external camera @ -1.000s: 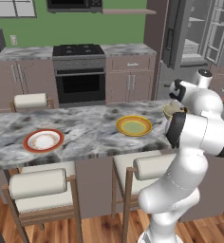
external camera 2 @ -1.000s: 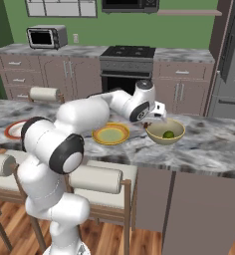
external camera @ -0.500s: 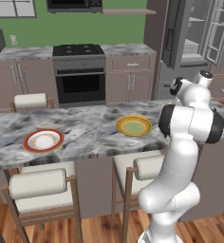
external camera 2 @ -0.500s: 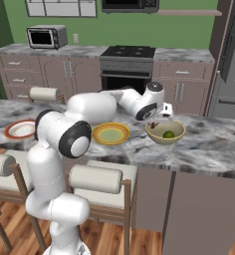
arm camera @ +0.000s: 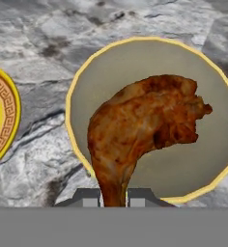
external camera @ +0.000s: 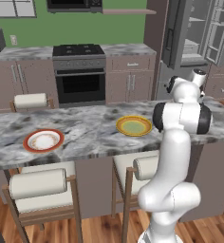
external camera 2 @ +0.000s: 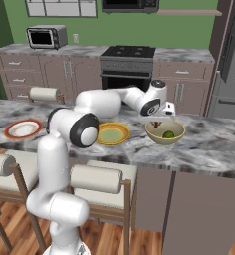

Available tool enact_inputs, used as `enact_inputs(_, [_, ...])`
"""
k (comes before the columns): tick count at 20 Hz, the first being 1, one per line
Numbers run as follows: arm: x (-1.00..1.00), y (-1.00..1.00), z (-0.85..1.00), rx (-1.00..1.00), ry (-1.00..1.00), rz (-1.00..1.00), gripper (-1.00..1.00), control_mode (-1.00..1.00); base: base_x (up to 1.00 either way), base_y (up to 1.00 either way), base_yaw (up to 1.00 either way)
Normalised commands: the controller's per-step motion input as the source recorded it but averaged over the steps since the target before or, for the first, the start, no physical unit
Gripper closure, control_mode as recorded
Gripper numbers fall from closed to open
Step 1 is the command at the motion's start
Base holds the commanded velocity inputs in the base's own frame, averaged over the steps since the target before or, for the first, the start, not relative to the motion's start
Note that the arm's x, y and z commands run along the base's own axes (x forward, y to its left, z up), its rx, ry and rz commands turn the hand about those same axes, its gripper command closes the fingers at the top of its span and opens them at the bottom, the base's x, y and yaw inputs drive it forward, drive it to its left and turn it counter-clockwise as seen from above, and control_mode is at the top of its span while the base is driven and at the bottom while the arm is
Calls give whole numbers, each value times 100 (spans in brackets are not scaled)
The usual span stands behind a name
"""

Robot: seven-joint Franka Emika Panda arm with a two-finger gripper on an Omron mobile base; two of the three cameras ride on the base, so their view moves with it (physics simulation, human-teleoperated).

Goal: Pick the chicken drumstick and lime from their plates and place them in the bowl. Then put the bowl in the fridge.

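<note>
My gripper (arm camera: 113, 200) is shut on the thin bone end of the brown chicken drumstick (arm camera: 145, 125), which hangs over the middle of the beige-olive bowl (arm camera: 203, 164). From the right base view the gripper (external camera 2: 158, 118) hovers just above the bowl, with the dark green lime (external camera 2: 168, 134) lying inside; in the hand view the drumstick covers the lime. The yellow-orange plate (external camera 2: 113, 133) lies bare to the bowl's left, and the white red-rimmed plate (external camera 2: 23, 129) farther left. The fridge (external camera: 194, 33) stands open behind the counter.
The marble island counter (external camera 2: 209, 149) drops off at its near edge, with two stools (external camera: 38, 182) tucked under it. A stove (external camera: 79, 71) and brown cabinets (external camera 2: 20, 74) line the back wall. Another stool stands at the far counter edge.
The arm's elbow has swung forward toward the counter and the gripper has shifted slightly right over the bowl, still holding the drumstick. Plates and bowl have not moved.
</note>
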Motion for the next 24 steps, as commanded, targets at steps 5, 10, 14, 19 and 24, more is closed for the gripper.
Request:
enact_inputs(5, [30, -11, -17, 0, 1, 0, 100, -100, 0, 0, 0])
enact_inputs(10, [-1, -6, -29, 0, 0, 0, 100, -100, 0, 0, 0])
enact_inputs(14, [4, 0, -31, 0, 0, 0, 100, -100, 0, 0, 0])
enact_inputs(19, [5, 5, -24, 0, 0, -1, 100, -100, 0, 0, 0])
enact_inputs(24, [7, 3, -24, 0, 0, 0, 100, -100, 0, 0, 0])
